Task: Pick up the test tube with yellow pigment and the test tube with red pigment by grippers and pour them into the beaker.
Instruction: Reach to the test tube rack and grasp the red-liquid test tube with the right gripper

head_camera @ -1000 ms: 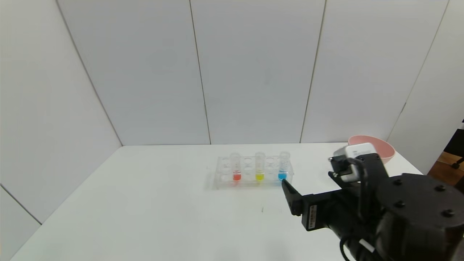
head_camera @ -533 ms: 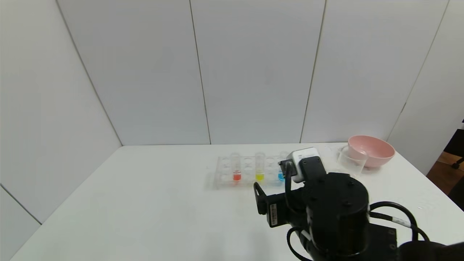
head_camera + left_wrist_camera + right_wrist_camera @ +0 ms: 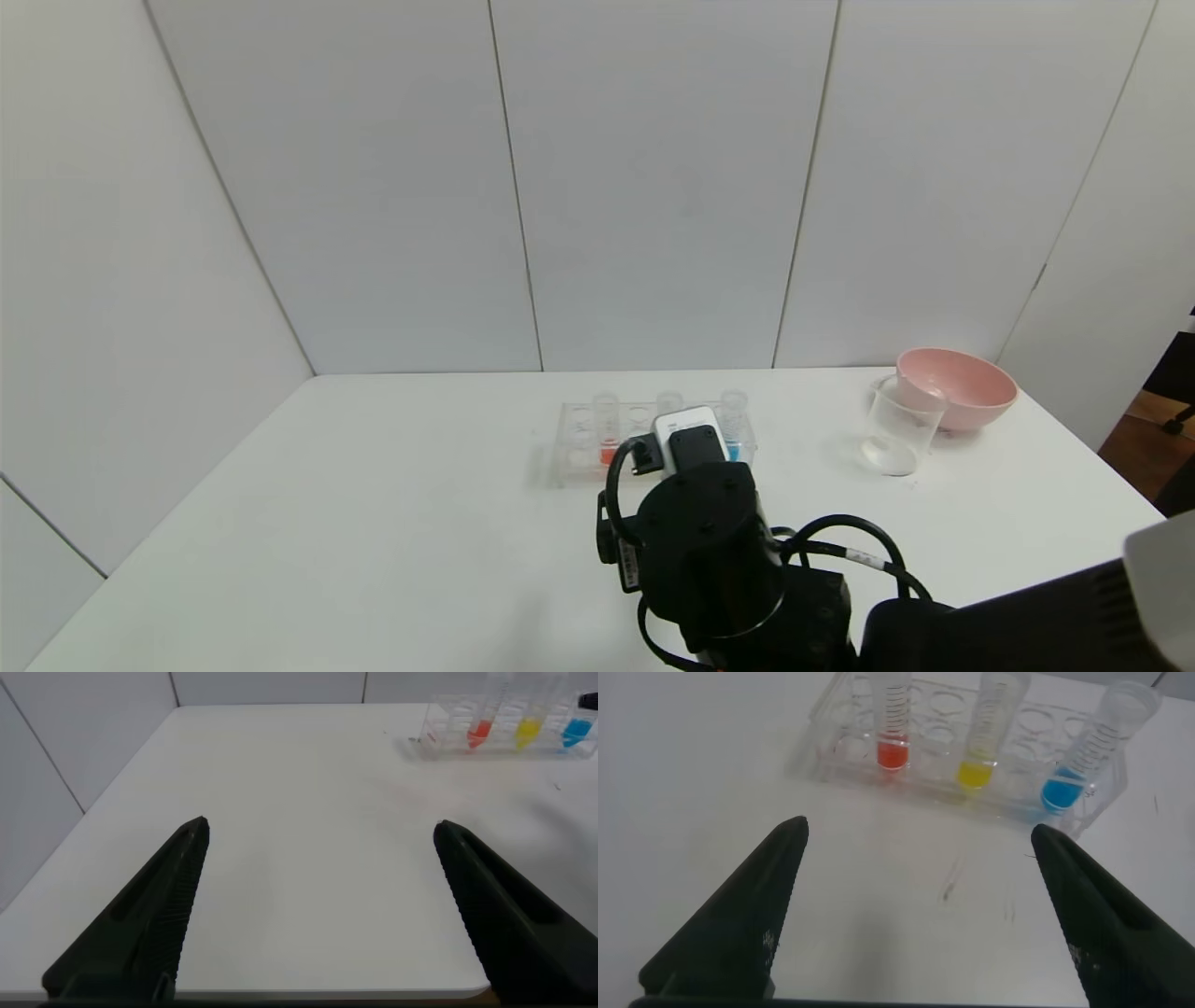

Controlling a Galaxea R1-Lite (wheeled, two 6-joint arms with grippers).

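The test tube with red pigment [image 3: 893,742] and the test tube with yellow pigment [image 3: 979,763] stand upright in a clear rack [image 3: 938,714], with a blue-liquid tube [image 3: 1064,786] beside them. My right gripper [image 3: 920,829] is open and empty, low over the table just in front of the rack, roughly facing the yellow tube. In the head view the right wrist [image 3: 691,439] hides the yellow tube's base; the red tube [image 3: 607,429] shows. The beaker [image 3: 896,429] stands empty at the right. My left gripper [image 3: 322,824] is open and empty near the table's left front edge.
A pink bowl [image 3: 962,385] sits just behind the beaker at the table's far right corner. The white table [image 3: 373,523] meets white wall panels at the back. The rack also shows far off in the left wrist view [image 3: 448,728].
My right arm has swung left from the table's right side to in front of the rack. It uncovered the beaker and now hides the yellow tube's base.
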